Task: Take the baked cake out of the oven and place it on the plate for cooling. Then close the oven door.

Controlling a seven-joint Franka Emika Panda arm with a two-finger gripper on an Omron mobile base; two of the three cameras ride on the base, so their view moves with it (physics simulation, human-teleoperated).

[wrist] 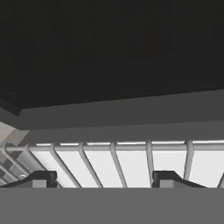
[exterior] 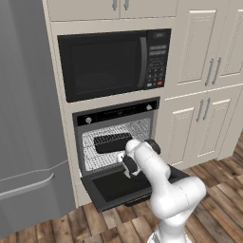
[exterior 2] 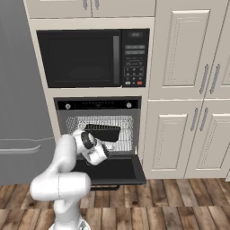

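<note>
White arm (exterior: 168, 190) fills the lower right of the left base view, reaching forward over the oven door (exterior: 118, 187), which hangs fully down and flat; its gripper (exterior: 124, 156) sits at the mouth of the oven (exterior: 116, 137), just short of the dark cake pan (exterior: 113, 142) resting on the wire rack (exterior: 102, 159). Above are the microwave (exterior: 114, 64) and, to the right, cream cabinets (exterior: 201, 85); a grey fridge (exterior: 26, 118) stands on the left. From the right base view the arm (exterior 2: 63, 179) rises at lower left, the gripper (exterior 2: 107, 150) points into the oven (exterior 2: 99, 128) just below and in front of the pan (exterior 2: 103, 133), the door (exterior 2: 110, 170) lies open beneath it, and whether the fingers touch the pan cannot be told here. Seen from the hand, two dark fingertips (wrist: 37, 179) stand well apart at the bottom with rack (wrist: 113, 164) bars between them, and the open door's dark inner side (wrist: 113, 57) fills the view above; the jaws are spread and grip nothing. By my reading the task is early: door open, cake unlifted, plate not in sight, door closing left.
</note>
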